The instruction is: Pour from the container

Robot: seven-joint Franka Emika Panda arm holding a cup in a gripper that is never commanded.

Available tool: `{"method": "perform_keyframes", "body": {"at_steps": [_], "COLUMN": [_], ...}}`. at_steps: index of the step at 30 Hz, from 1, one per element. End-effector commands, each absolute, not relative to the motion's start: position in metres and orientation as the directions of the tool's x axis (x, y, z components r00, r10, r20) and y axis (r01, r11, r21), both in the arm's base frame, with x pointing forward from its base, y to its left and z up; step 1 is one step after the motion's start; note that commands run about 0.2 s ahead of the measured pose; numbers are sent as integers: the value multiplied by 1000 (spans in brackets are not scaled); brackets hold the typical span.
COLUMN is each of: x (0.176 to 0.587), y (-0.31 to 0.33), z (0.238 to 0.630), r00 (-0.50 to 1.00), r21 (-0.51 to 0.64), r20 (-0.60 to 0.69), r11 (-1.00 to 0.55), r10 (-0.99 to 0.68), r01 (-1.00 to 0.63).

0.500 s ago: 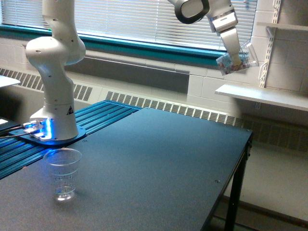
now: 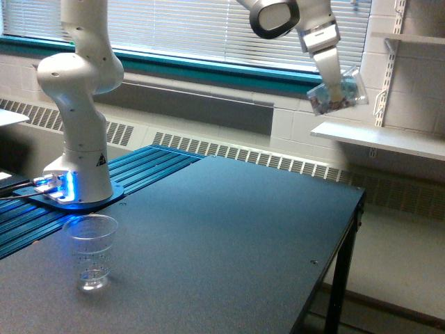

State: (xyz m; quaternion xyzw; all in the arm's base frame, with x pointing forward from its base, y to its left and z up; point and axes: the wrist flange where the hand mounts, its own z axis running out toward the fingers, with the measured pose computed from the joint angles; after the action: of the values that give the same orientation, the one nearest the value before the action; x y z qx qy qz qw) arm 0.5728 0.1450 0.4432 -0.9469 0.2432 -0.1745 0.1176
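Note:
High at the exterior view's upper right, my gripper [image 2: 335, 83] is shut on the container [image 2: 339, 94], a small clear smooth cup with reddish, brownish and white pieces inside. The cup is tipped onto its side, well above the table and off past its far right corner. A clear ridged plastic cup [image 2: 92, 249] stands upright on the dark table [image 2: 229, 236] near the front left, far from the gripper.
The arm's white base [image 2: 78, 125] with blue lights stands on a blue ribbed plate [image 2: 142, 167] at the left. A white wall shelf [image 2: 379, 139] runs just below the held cup. The table's right edge drops to the floor.
The gripper and the held cup have shifted slightly to the exterior view's left, and the cup has tilted a bit further. The ridged cup has not moved.

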Motion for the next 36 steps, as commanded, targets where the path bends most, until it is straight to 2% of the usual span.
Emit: {"method": "perform_keyframes", "body": {"at_steps": [1,9,36], "x": [558,525,386], "y": [111,69,-54], "z": [433,428,408], "r00": [794,718,403], "r21": [-270,-291,-180], "r20": [251,216,164], "r11": [-828,-745,-429], "r10": [-553,-662,-900], "r01": [-492,-600,-885]}}
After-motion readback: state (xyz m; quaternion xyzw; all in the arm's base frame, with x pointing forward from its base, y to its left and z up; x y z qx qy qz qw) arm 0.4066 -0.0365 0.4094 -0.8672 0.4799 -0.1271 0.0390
